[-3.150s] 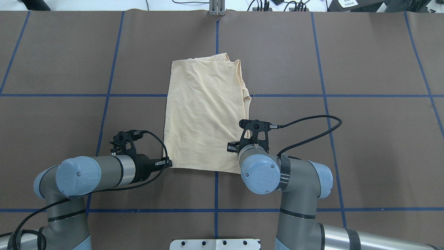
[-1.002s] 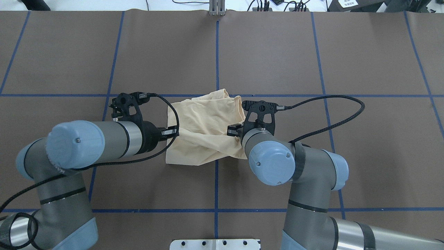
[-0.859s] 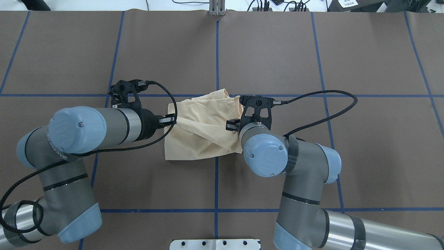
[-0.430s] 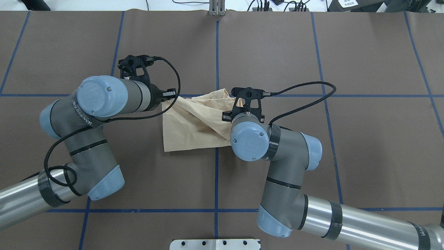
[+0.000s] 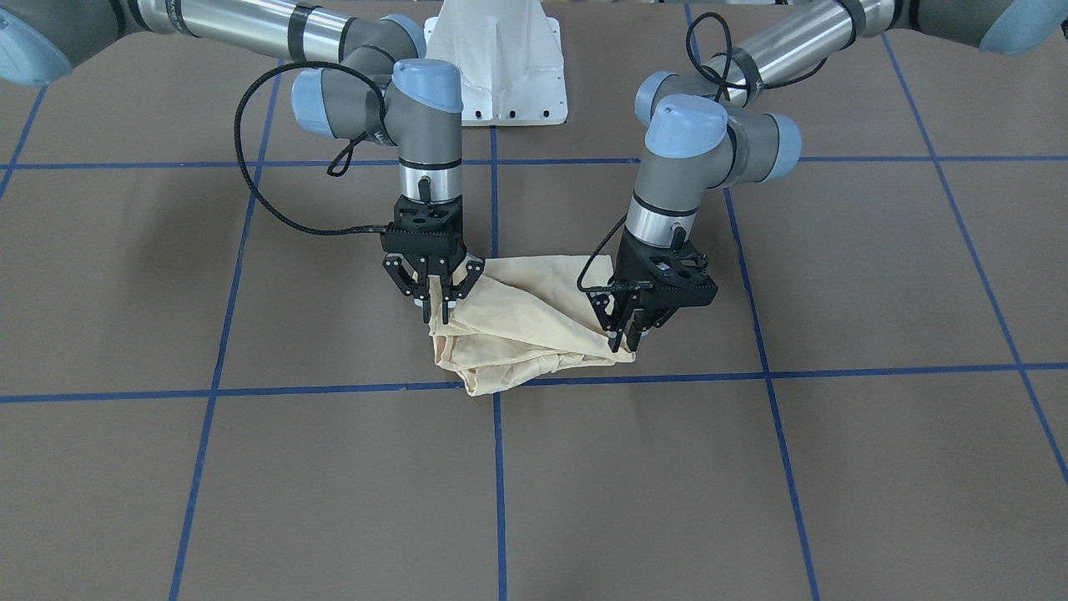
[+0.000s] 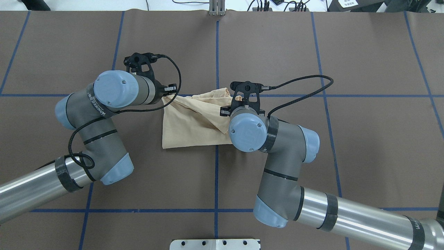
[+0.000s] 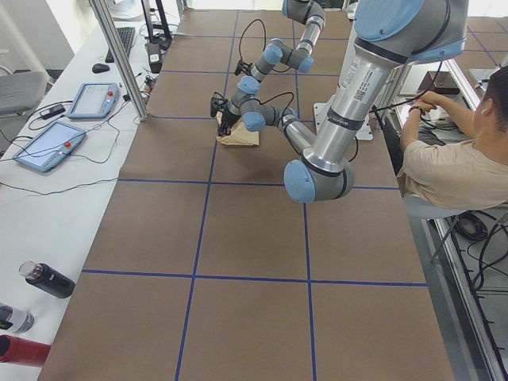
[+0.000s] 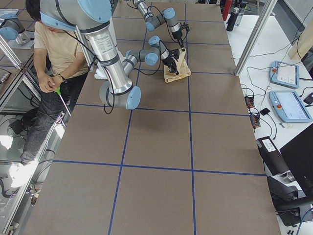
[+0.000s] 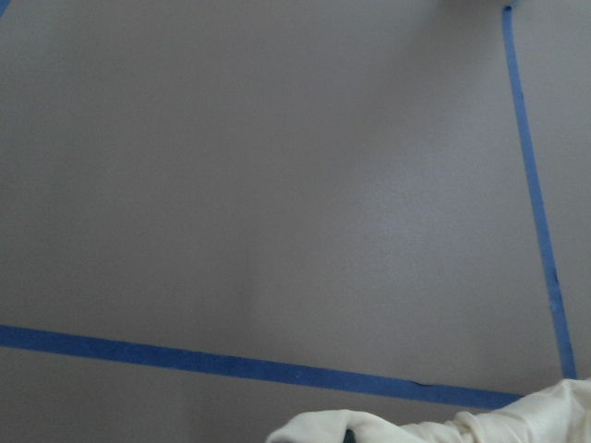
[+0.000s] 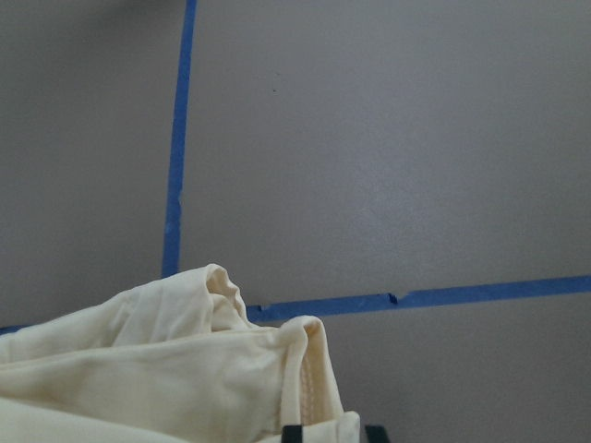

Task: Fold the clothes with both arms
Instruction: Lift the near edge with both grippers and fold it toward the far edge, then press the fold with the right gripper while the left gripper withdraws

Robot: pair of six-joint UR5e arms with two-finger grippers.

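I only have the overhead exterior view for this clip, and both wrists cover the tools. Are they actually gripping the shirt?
Observer: No, the right one is letting go. In the front-facing view the right tool is opening at one edge of the shirt.
Operator: And the other?
Observer: The left tool is opening at the opposite corner.
Operator: Anyone close to the rig?
Observer: The exterior left view shows a person seated beside the table on the robot's side.
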